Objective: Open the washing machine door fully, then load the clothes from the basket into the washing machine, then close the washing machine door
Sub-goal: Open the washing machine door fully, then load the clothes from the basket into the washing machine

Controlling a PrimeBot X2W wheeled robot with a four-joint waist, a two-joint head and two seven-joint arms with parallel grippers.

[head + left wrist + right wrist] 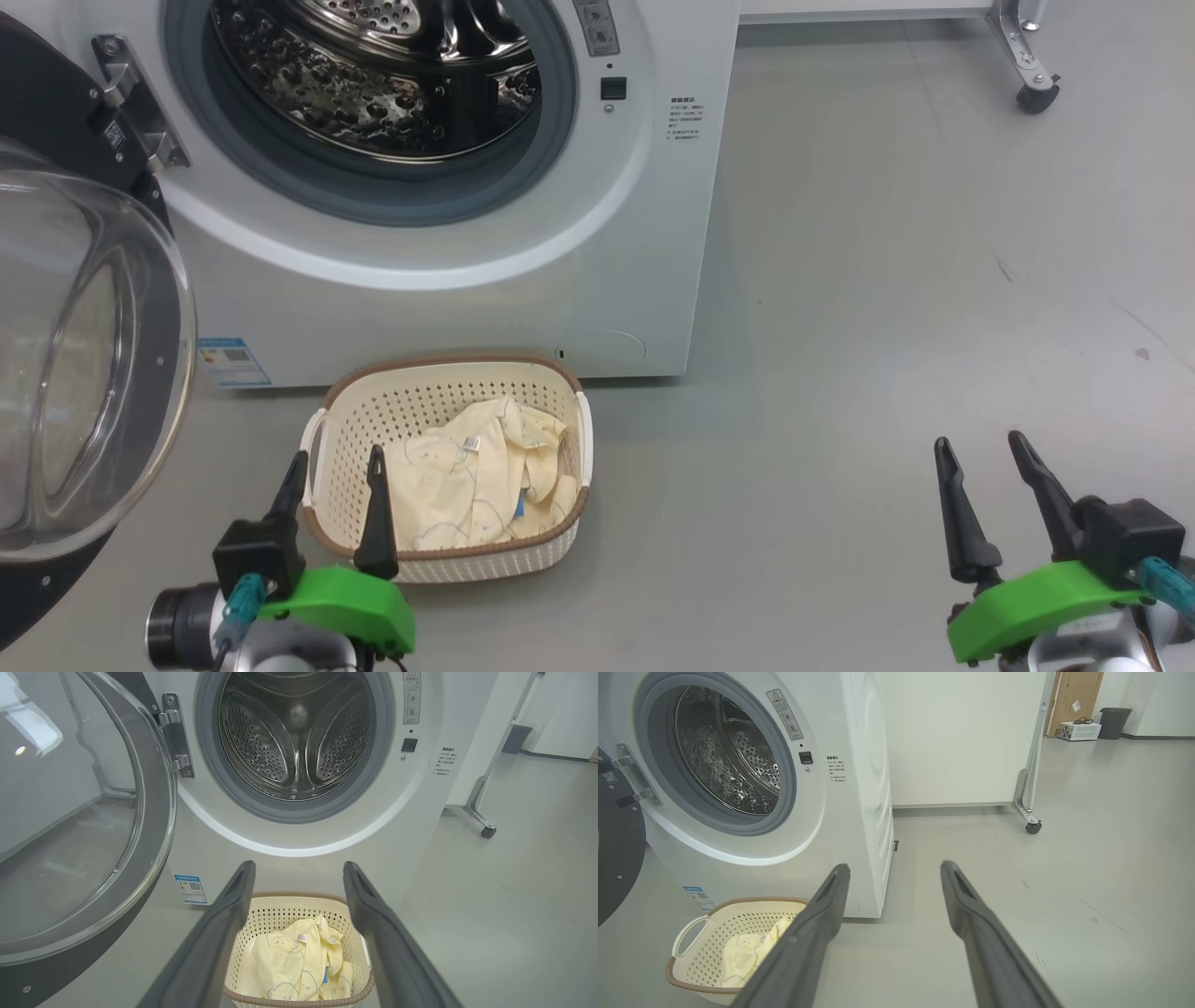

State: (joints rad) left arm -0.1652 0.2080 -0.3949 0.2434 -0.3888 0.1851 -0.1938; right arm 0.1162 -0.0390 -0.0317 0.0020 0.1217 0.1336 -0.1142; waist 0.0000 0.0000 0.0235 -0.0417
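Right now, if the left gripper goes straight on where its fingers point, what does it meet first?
Probably the washing machine, about the lower edge of its opening; the left gripper seems to pass above the basket, though depth is unclear.

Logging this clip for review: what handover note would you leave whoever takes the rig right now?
Left end effector: open, empty, poised at the basket's near left rim.
Right end effector: open, empty, above bare floor to the right.
The washing machine door stands swung open on the left; the clothes lie in the basket before the washing machine.
Done: door opened. Left: load clothes, close door.
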